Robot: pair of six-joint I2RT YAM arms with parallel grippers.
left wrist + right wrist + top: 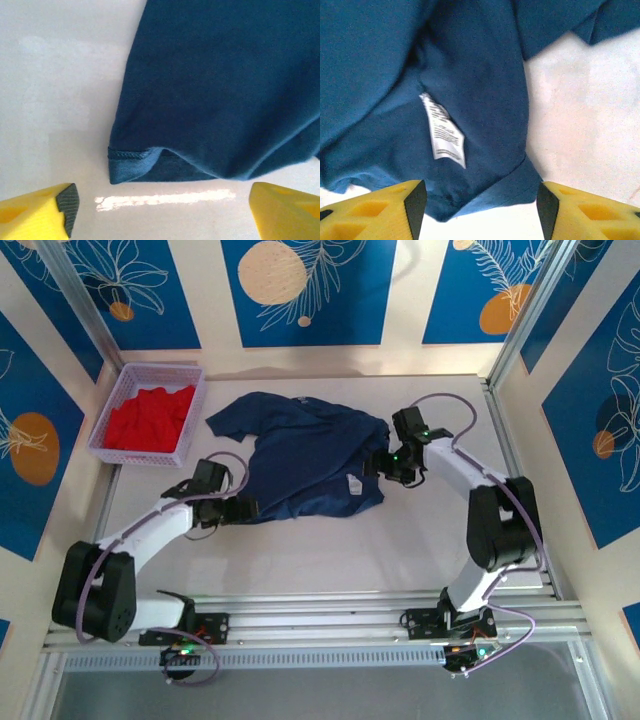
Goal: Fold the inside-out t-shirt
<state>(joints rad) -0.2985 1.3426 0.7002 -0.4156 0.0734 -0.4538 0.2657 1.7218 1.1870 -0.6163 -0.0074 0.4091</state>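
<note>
Looks like the grab-the-hem stage. The left end effector [162, 212] and right end effector [480, 210] both gape wide and hold nothing. Each hovers at a hem corner of the t-shirt [310, 460], which lies rumpled mid-worktop [300, 560]. It's soft navy knit with a stitched hem and a white care label [444, 132]. Next, I'd say, pinch both corners cleanly. Beyond it, a lilac mesh basket [150, 368] holds red cloth [150, 418].
</note>
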